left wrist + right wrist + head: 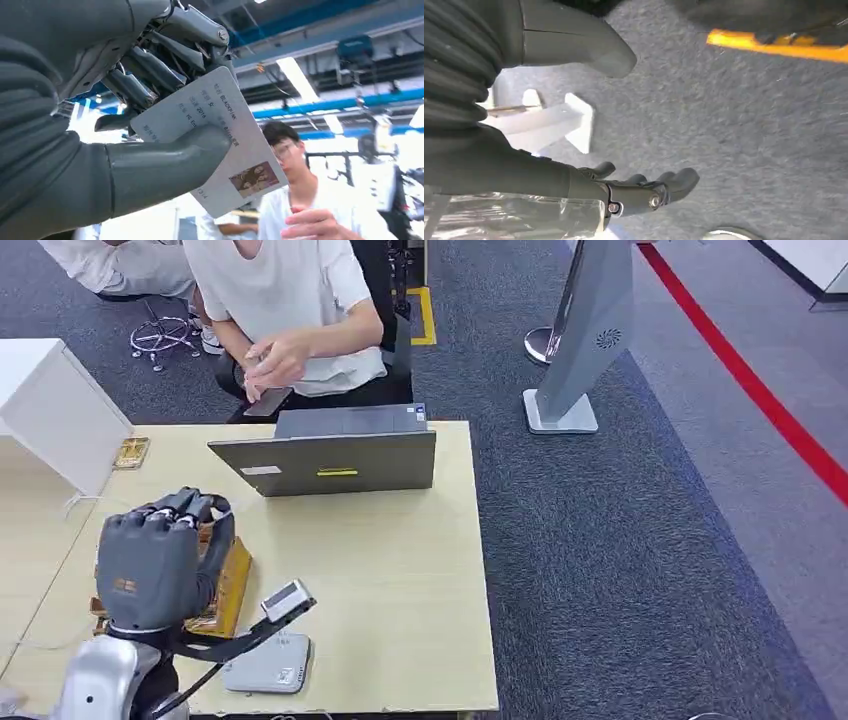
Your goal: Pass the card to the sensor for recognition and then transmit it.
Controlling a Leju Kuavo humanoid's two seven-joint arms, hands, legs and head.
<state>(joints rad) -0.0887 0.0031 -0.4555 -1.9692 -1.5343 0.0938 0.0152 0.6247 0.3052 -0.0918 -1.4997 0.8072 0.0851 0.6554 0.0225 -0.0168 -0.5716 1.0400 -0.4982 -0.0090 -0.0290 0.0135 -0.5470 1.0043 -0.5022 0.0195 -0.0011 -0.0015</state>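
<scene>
My left hand (pixel 150 565) grips the card (pixel 220 145) — thumb pressed on its printed face, fingers behind — raised above the table (pixel 400 570), just in front of the laptop (pixel 335 462). A person (pixel 290 310) sits behind that laptop. My right hand (pixel 634 192) hangs over grey carpet, fingers apart, holding nothing.

Grey carpet (pixel 620 540), red floor line (pixel 745 380), wooden table (pixel 400 580).
</scene>
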